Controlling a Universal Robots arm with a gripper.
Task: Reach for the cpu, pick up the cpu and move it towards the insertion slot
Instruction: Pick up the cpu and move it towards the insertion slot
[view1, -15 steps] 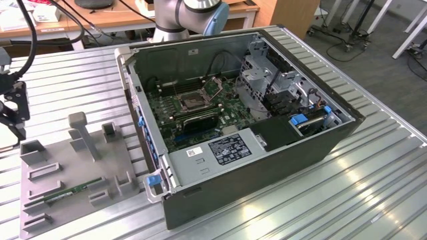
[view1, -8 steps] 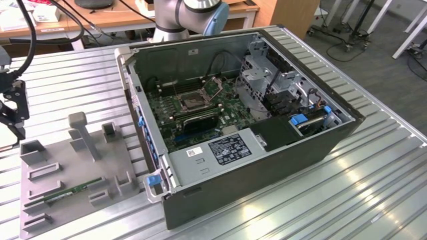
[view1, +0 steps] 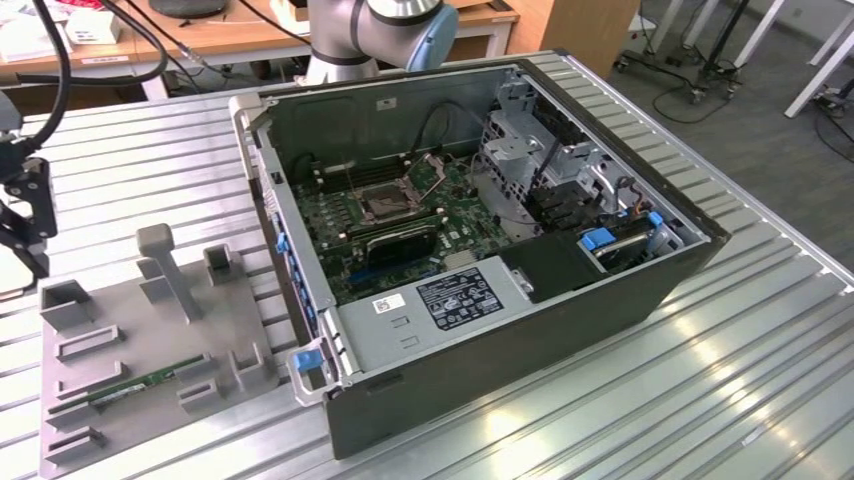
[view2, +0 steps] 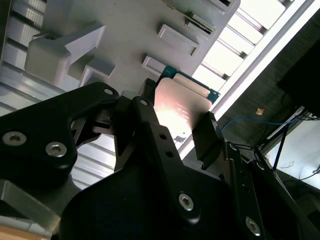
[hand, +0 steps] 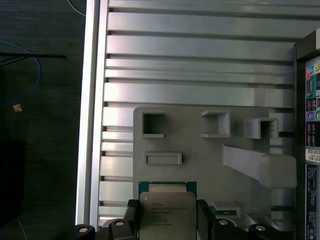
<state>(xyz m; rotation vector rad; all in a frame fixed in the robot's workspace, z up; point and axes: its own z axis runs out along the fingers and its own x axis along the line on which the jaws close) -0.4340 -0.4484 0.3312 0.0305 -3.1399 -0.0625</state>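
Note:
The cpu, a flat square chip with a pale metal face and a green rim, sits between my two black fingers in the first wrist view. My gripper is shut on the cpu, held clear above the grey fixture tray. From the exterior view, my gripper hangs at the exterior view's left edge, above the table beside the tray. The insertion slot, a metal-framed socket with a dark centre, lies on the green motherboard inside the open computer case, well to the right.
The grey fixture tray has raised posts and pockets, and a green memory stick lies in one. The case wall stands between tray and motherboard. The slatted aluminium table ends near my gripper, with dark floor beyond.

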